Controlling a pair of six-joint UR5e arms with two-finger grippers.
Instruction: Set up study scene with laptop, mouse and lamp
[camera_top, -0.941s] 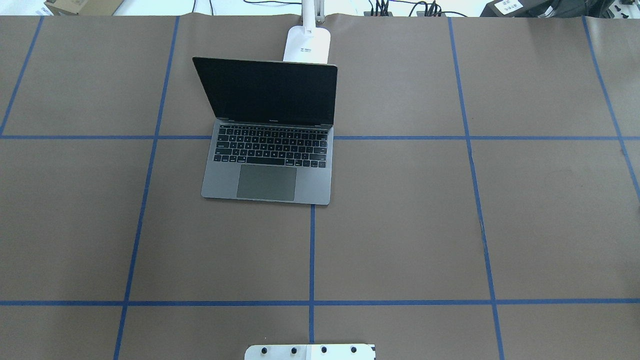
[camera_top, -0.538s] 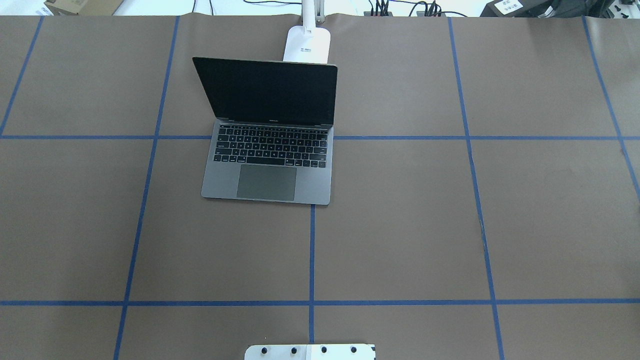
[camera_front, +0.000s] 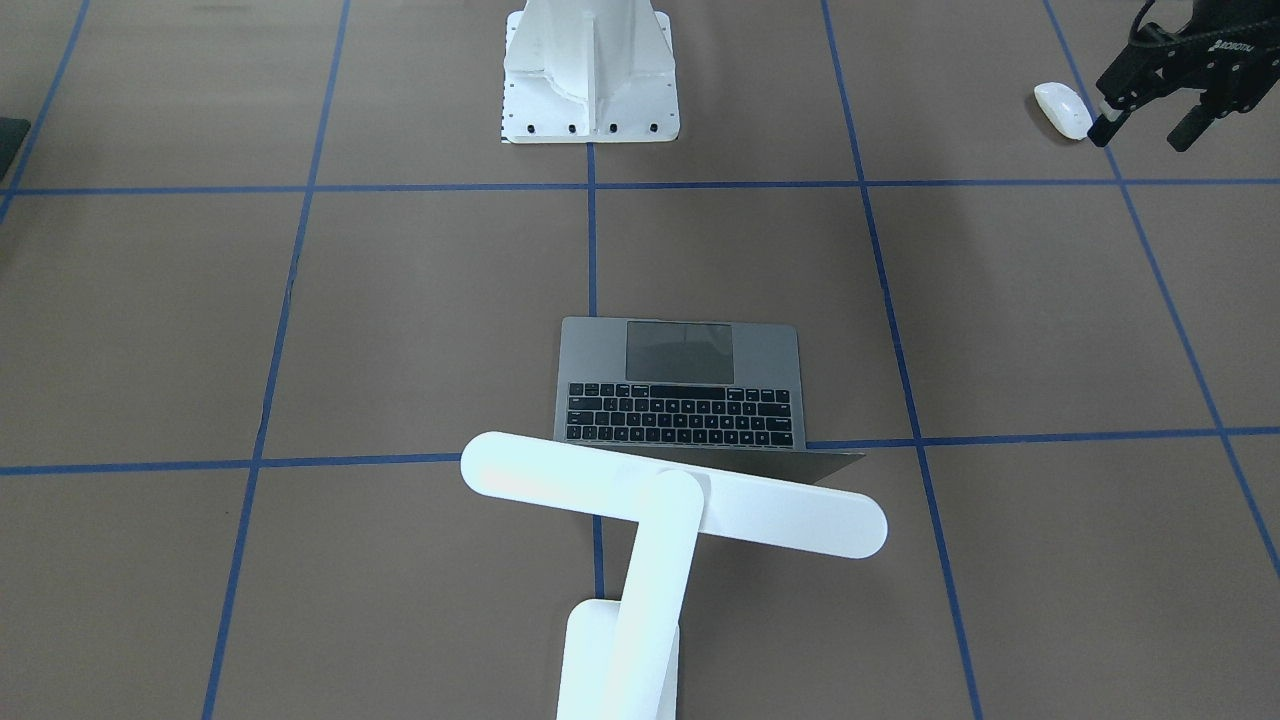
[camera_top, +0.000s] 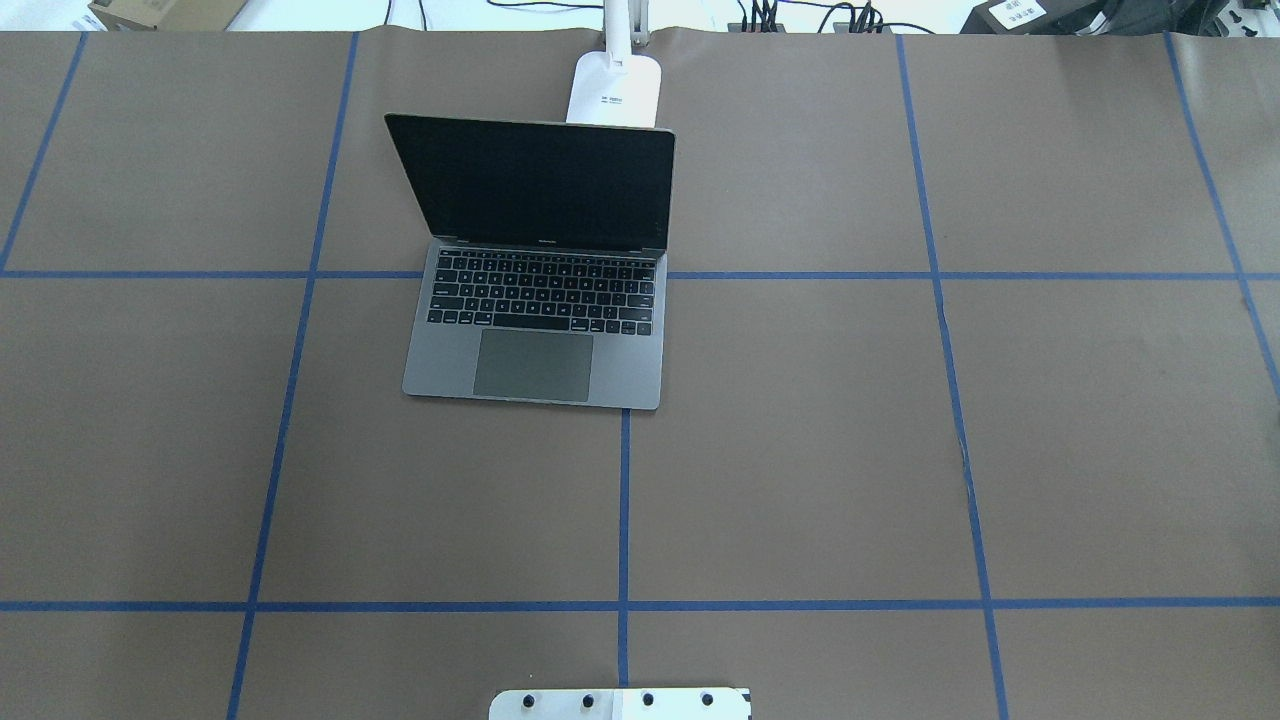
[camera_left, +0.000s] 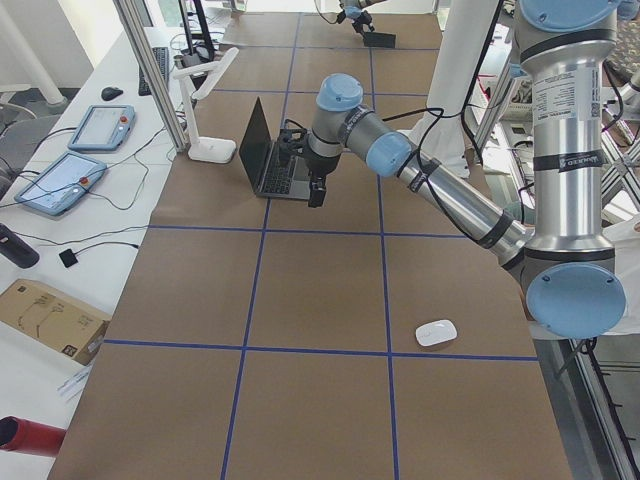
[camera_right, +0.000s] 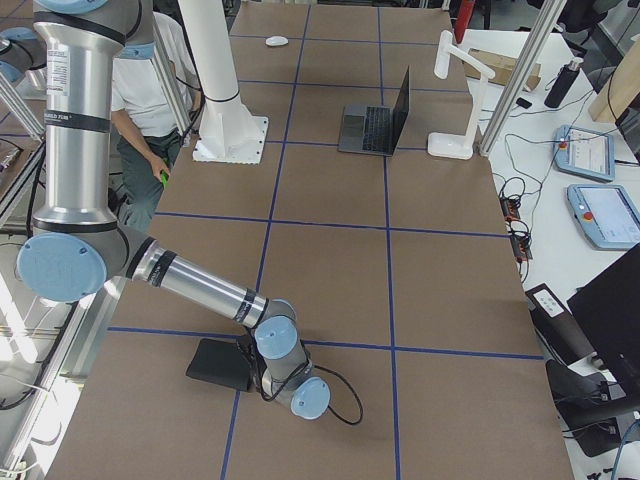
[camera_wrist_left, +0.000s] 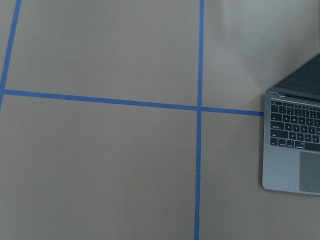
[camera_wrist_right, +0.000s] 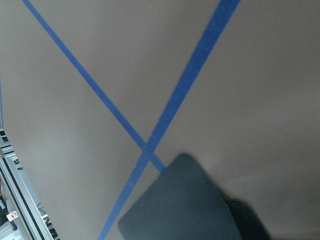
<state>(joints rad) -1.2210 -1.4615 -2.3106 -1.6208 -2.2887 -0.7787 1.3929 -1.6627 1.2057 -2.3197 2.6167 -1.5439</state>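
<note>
Study set, part laid, as we list it from our base outward.
Pedestal (camera_front: 590, 70); mouse (camera_front: 1063, 110) level with it, far left; black mat (camera_right: 218, 365) under right gripper (camera_right: 258, 378), jaws unreadable. Left gripper (camera_front: 1143, 138) aloft, jaws apart, empty. Wide brown paper, then open laptop (camera_top: 535, 340), lamp (camera_front: 670, 505) behind.

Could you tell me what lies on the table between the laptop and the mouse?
Only bare brown paper crossed by blue tape lines lies between the laptop and the mouse, as the front-facing view shows.
</note>
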